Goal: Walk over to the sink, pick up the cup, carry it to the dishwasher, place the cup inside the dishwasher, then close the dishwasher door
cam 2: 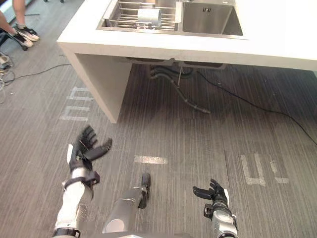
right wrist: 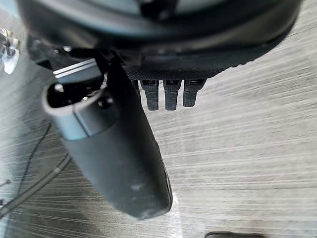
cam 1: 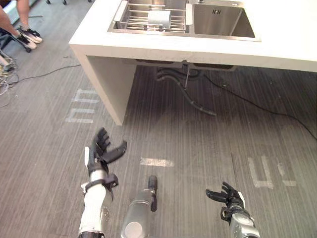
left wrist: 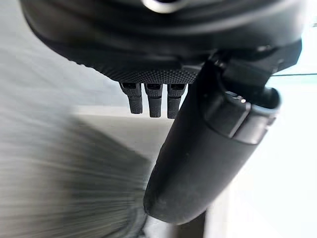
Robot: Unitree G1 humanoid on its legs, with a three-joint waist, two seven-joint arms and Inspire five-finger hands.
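A pale cup (cam 1: 159, 19) lies on its side in the wire rack (cam 1: 132, 20) set in the left basin of the steel sink (cam 1: 223, 22); the same cup (cam 2: 147, 16) shows at the top of the right eye view. The sink sits in a white counter (cam 1: 277, 47) ahead of me. My left hand (cam 1: 102, 151) is raised over the floor at lower left, fingers straight, holding nothing. My right hand (cam 1: 227, 195) hangs low at lower right, fingers relaxed and empty. Each wrist view shows a dark thumb (left wrist: 208, 153) (right wrist: 116, 148) apart from the straight fingers (left wrist: 153, 101) (right wrist: 171, 94).
Grey striped floor with pale tape marks (cam 1: 156, 161) lies between me and the counter. Drain hoses (cam 1: 190, 94) hang under the sink, and a black cable (cam 1: 257, 104) runs across the floor to the right. A person's legs and shoes (cam 1: 27, 35) are at the far left.
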